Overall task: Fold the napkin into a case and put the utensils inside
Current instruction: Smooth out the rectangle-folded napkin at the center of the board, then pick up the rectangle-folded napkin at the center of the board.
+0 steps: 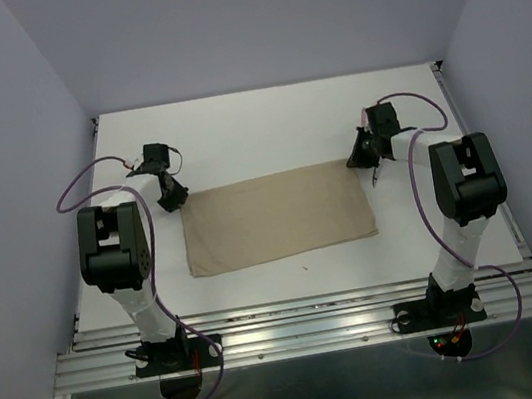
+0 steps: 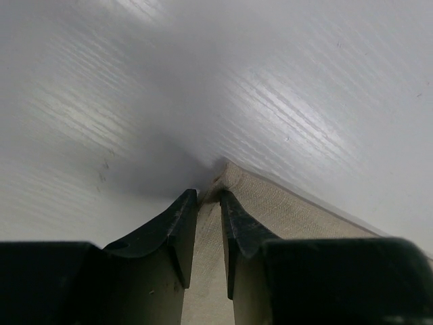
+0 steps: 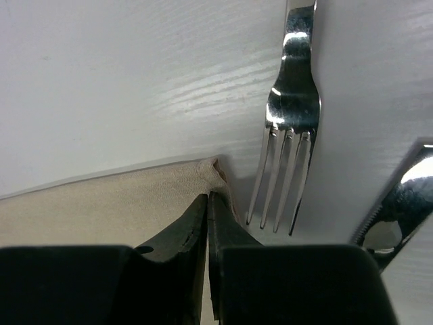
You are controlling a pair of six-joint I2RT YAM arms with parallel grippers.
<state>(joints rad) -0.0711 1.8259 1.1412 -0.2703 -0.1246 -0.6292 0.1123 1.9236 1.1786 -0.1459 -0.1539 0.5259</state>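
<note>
My left gripper and right gripper are each at 1 far corner of the napkin, I judge so both lift evenly for a fold. It lies flat mid-table, long axis left-right. Just right lie the fork, tines pointing near, and the knife.

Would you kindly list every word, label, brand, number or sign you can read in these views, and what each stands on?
None: no view shows any readable text.
The napkin, the fork, the knife and the table show no print or marking.
The small lights at the right arm's base are plain lamps, not characters.
</note>
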